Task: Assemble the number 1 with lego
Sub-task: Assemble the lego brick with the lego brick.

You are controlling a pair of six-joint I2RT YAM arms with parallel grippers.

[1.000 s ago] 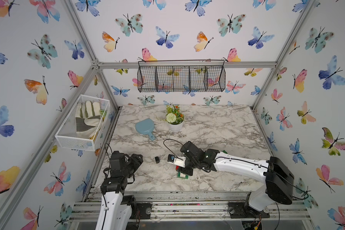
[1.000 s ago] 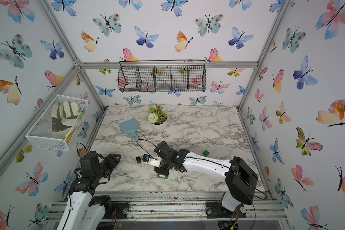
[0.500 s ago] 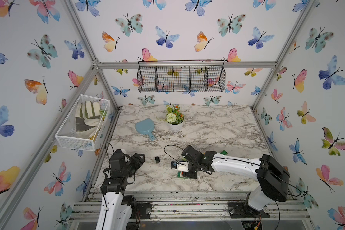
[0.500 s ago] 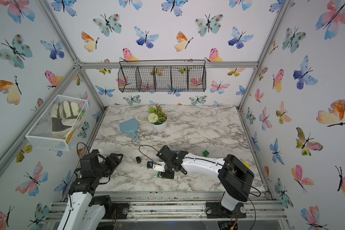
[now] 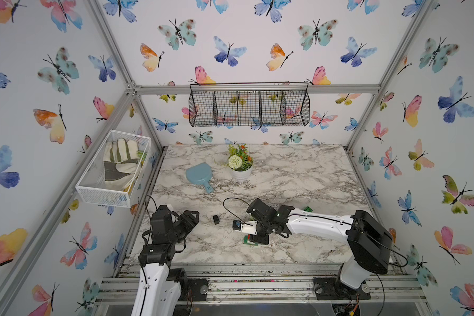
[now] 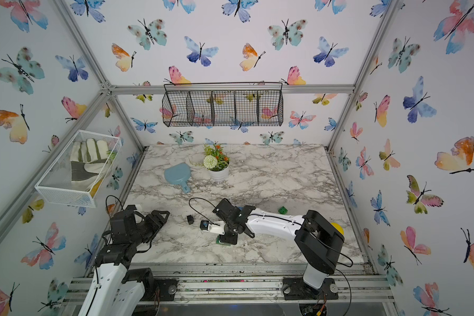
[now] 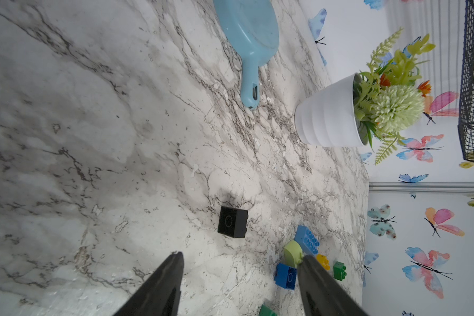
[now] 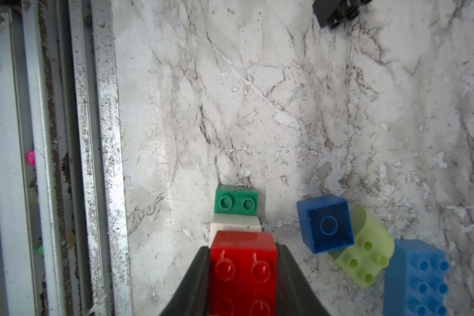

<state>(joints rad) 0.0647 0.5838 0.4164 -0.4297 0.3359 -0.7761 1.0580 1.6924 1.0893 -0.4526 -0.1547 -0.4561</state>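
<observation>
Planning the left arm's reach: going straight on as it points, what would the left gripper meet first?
Probably the black square plastic brick lying ahead between the open left gripper's fingers; how high the gripper hangs is unclear.

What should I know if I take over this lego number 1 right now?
Left gripper: open, empty.
Right gripper: shut on the red brick, which sits in line with the white brick and green brick.
Done: three bricks in a row; joined or not, cannot tell.
To do: black brick, dark blue brick, lime brick and long light blue brick lie loose; probably extend the line.
</observation>
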